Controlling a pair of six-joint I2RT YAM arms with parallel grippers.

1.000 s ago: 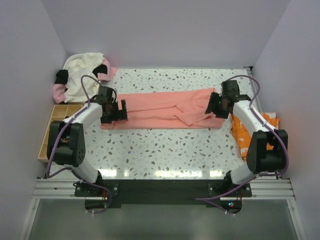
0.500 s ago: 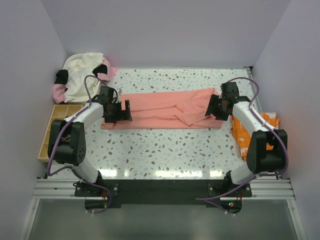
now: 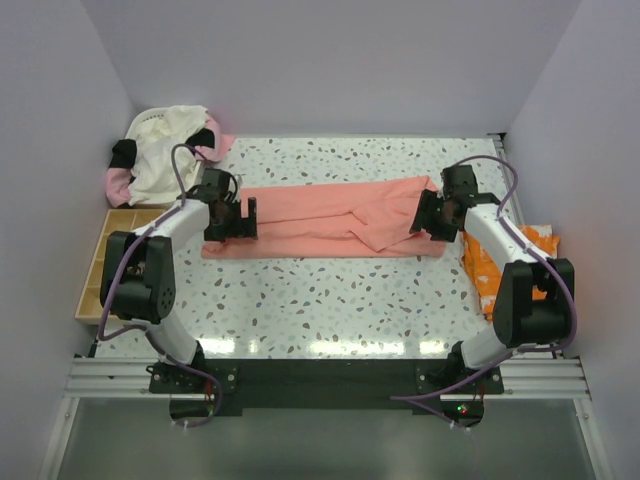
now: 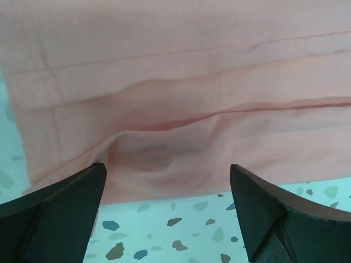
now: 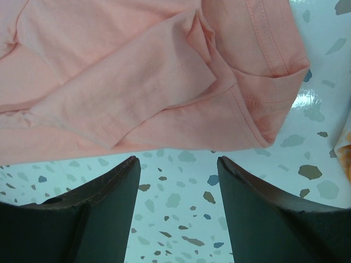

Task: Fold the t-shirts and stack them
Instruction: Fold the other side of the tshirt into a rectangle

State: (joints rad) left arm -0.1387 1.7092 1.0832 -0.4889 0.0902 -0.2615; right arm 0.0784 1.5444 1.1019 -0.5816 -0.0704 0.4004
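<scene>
Whereas half a second ago it sat slightly nearer the arm bases, the left claw (image 4: 167, 170) is now a touch farther up the desk (image 3: 330, 290). It is released, fingers spread over the near edge of the salmon-pink t-shirt (image 3: 320, 220). The right claw (image 5: 178, 160) has not shifted and is also released, straddling the shirt's right end. The shirt lies mid-desk, folded into a long band with its long axis left-right, stitched hem at the left end and a folded sleeve at the right. An orange t-shirt with white splotches (image 3: 490, 265) lies at the right edge beside the right arm. A wooden tray (image 3: 105, 255) sits off the left edge. A cream and pink heap (image 3: 165, 150) sits at the far left corner.
</scene>
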